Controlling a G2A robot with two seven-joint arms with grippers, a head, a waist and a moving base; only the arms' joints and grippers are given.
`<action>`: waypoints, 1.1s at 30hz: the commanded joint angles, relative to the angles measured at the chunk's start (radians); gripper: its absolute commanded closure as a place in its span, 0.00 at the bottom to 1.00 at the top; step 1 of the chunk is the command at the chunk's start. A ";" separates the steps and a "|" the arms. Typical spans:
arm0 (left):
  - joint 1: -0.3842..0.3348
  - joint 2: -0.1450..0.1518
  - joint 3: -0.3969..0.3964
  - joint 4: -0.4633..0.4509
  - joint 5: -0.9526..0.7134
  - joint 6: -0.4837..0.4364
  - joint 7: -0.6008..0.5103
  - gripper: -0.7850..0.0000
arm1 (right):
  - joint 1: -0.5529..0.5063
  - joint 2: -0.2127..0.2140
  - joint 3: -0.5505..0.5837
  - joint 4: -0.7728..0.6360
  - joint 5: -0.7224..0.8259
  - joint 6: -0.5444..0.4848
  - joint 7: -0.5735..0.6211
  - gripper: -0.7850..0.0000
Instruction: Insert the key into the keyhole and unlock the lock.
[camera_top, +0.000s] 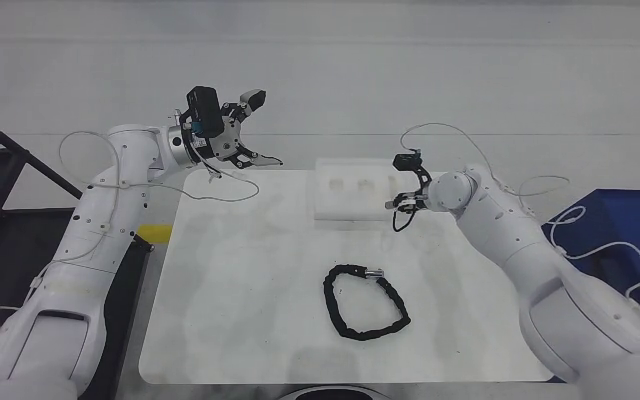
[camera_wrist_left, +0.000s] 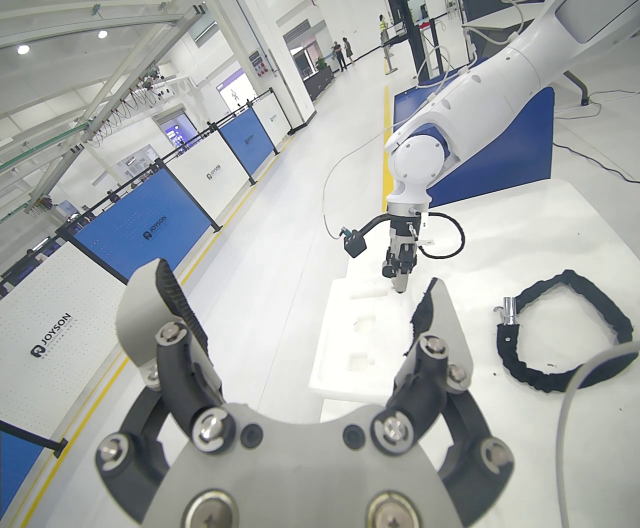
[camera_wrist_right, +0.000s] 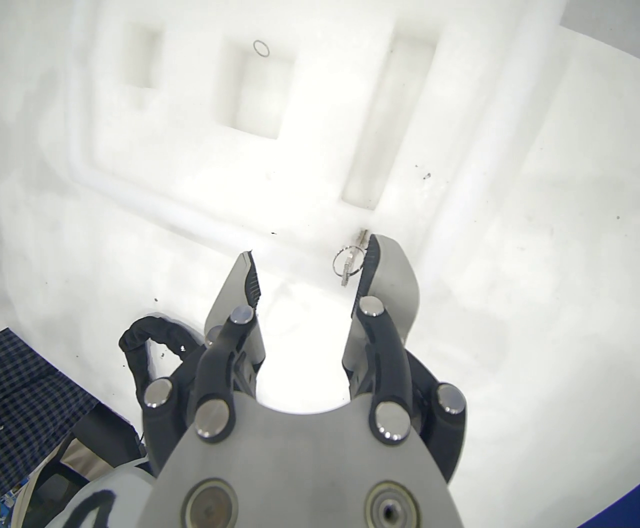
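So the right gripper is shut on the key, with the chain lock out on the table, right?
No: the right wrist view shows the right gripper open, the key lying loose beside one finger. The chain lock is on the table.

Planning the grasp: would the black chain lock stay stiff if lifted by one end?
Probably not: the chain lock lies in a loose loop, so it would likely sag. It looks matte, so unlikely to slip. The metal end may swing.

The lock (camera_wrist_left: 567, 281) wears a matt black cloth sleeve, with a bright polished metal cylinder (camera_wrist_left: 509, 311) at one end. The key (camera_wrist_right: 356, 252) and its ring (camera_wrist_right: 335, 262) gleam as bare metal. The white tray (camera_wrist_right: 310, 165) seems to be matt foam, though glare blurs it.
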 joint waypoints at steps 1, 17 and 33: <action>0.000 0.000 0.000 0.000 0.000 0.000 0.000 0.00 | 0.002 -0.006 -0.002 0.009 -0.010 0.015 -0.003 0.53; 0.000 0.000 0.000 0.000 0.000 0.000 0.000 0.00 | 0.019 -0.053 0.013 0.099 -0.030 0.035 -0.004 0.69; 0.000 0.000 0.000 0.000 0.000 0.000 0.000 0.00 | 0.033 -0.090 0.027 0.164 -0.048 0.040 0.030 1.00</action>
